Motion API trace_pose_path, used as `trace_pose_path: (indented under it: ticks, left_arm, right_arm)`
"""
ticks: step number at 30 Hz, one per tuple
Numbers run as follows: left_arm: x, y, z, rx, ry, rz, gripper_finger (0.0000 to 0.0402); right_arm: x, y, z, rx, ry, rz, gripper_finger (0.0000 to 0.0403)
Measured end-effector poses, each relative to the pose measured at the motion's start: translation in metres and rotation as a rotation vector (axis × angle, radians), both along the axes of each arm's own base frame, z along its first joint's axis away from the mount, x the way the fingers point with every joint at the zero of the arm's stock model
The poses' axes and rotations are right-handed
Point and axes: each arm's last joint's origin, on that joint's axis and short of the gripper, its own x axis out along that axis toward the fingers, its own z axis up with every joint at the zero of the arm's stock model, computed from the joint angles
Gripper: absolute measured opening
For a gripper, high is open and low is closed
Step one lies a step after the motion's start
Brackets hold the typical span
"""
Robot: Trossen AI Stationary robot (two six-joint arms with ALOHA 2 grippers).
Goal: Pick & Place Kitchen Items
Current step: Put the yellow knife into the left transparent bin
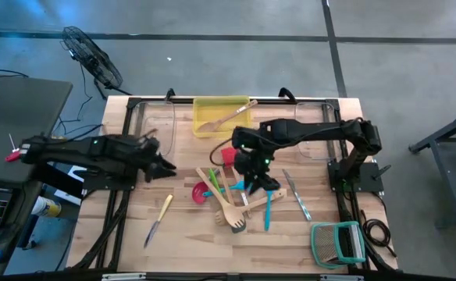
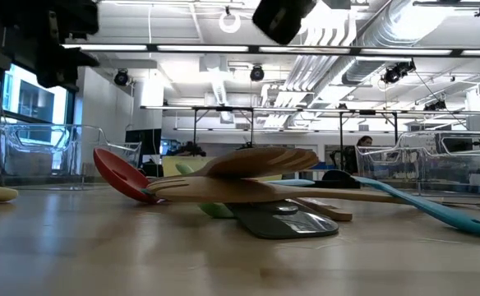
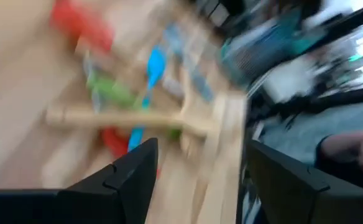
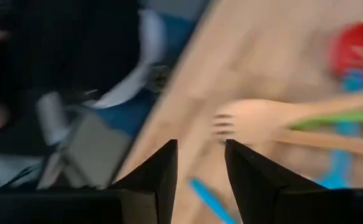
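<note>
1. High view: the right gripper [image 1: 255, 181] hangs over the heap of kitchen items [image 1: 232, 199] at mid-table, a position that suits picking one from the pile. Its wrist view shows its two fingers [image 4: 160, 171] set a narrow gap apart with nothing between them, so it is empty.

2. Directly beneath and just ahead of that gripper lie a wooden slotted spoon [image 1: 229, 212], a green spatula [image 1: 216, 186], a blue spatula [image 1: 268, 209] and a red ladle [image 1: 201, 192], crossing and touching one another; the overlap probably makes a clean single grasp harder.

3. Beyond the right gripper, a yellow tray [image 1: 212, 105] at the table's far edge already holds a wooden spatula [image 1: 226, 117], which suggests it is the drop point.

4. To the outer side of the right gripper a metal knife [image 1: 297, 197] lies apart from the heap.

5. The left gripper [image 1: 164, 165] is moving well off to the heap's side, fingers [image 3: 132, 171] spread wide and holding nothing; a yellow-handled knife [image 1: 159, 220] lies alone near it.
</note>
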Motion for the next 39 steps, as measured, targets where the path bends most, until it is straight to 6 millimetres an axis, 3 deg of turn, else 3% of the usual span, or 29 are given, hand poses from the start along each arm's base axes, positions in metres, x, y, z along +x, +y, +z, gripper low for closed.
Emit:
trace_pose_path:
  ticks: [4, 8, 12, 16, 26, 39]
  left_arm:
    - [0.027, -0.009, 0.006, -0.052, 0.264, -0.145, 0.0239]
    - [0.05, -0.029, 0.003, -0.087, 0.487, -0.26, 0.0239]
    - [0.061, -0.053, -0.006, -0.13, 0.759, -0.251, 0.0239]
    - [0.063, -0.072, -0.016, -0.139, 0.985, -0.132, 0.0239]
    - [0.062, -0.095, -0.031, -0.053, 1.05, 0.074, 0.0239]
    - [0.051, -0.113, -0.033, -0.16, 1.028, 0.414, 0.0239]
  right_arm:
    - [-0.006, 0.021, 0.001, 0.096, -0.021, 0.163, 0.0126]
    - [-0.01, 0.039, 0.0, 0.087, -0.031, 0.235, 0.0126]
    - [-0.012, 0.053, 0.0, 0.06, -0.044, 0.273, 0.0126]
    - [-0.013, 0.059, -0.001, -0.01, -0.052, 0.269, 0.0126]
    - [-0.011, 0.057, -0.003, -0.141, -0.133, 0.295, 0.0126]
    - [-0.009, 0.056, -0.006, -0.168, -0.125, 0.283, 0.0126]
